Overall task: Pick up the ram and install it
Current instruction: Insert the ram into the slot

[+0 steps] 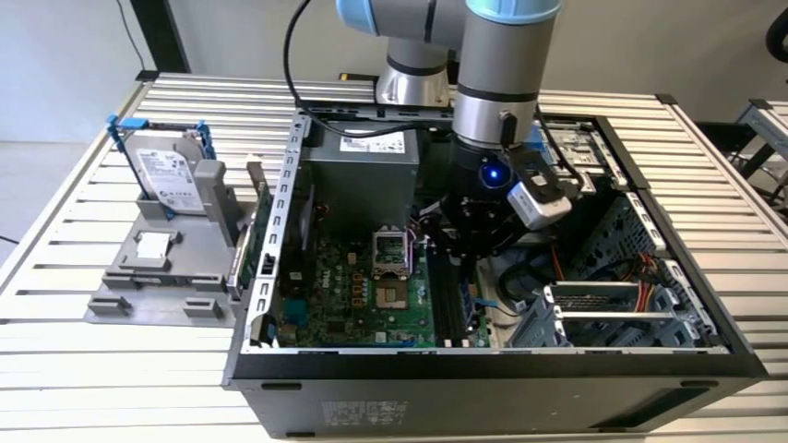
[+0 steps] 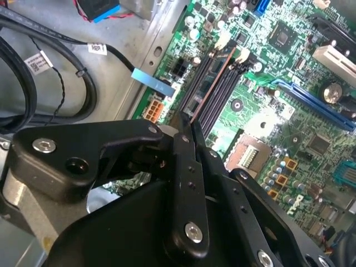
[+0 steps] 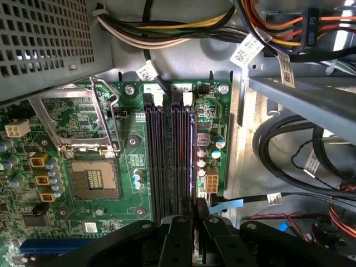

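Nearest the exterior camera stands the front wall of an open black metal computer case (image 1: 493, 378), lying on its side on a pale slatted metal counter (image 1: 74, 369). Just behind that wall, a green motherboard (image 1: 332, 305) covers the case floor. The long black plastic memory slots (image 1: 446, 309) run near to far along its edge toward the exterior view's right.

Over the middle of those slots hang the black metal fingers (image 2: 181, 161) of the arm, drawn close together. They pinch the middle of the ram (image 2: 214, 80), a thin dark circuit-board stick seen edge-on with a coppery line along it. In both wrist views the ram (image 3: 192, 161) stands upright, in line with the slot nearest the motherboard's edge. Whether it is fully seated cannot be told.

Farther in, toward the exterior view's left of the slots, sits the square silver processor socket (image 1: 391, 251) with its metal frame raised. Behind it stands a grey boxy power supply (image 1: 360, 171).

Outside the case, on the exterior view's left, a silver hard drive with a blue frame (image 1: 166, 175) stands upright in a grey plastic fixture (image 1: 154, 277). At the far side, the grey and pale-blue robot arm (image 1: 499, 74) comes down into the case.
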Controlling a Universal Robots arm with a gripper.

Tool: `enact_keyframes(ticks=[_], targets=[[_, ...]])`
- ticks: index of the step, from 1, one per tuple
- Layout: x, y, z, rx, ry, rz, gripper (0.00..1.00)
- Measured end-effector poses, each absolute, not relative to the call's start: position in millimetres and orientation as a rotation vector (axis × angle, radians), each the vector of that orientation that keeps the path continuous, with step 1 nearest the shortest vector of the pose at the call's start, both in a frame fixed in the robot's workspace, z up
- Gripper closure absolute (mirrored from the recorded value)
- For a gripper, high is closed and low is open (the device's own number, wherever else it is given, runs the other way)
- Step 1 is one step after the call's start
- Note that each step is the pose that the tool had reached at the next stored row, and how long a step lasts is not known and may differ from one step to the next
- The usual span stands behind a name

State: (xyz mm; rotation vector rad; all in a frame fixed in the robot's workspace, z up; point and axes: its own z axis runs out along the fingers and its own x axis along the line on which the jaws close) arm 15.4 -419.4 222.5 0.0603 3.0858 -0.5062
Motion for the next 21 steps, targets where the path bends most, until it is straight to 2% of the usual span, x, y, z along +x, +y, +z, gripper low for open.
enact_keyframes(ticks=[4,9,21], targets=[[16,-423,225,0.061,3.093,-0.465,1.0],[16,-426,225,0.061,3.11,-0.343,1.0],[17,-442,226,0.061,3.115,-0.343,1.0]])
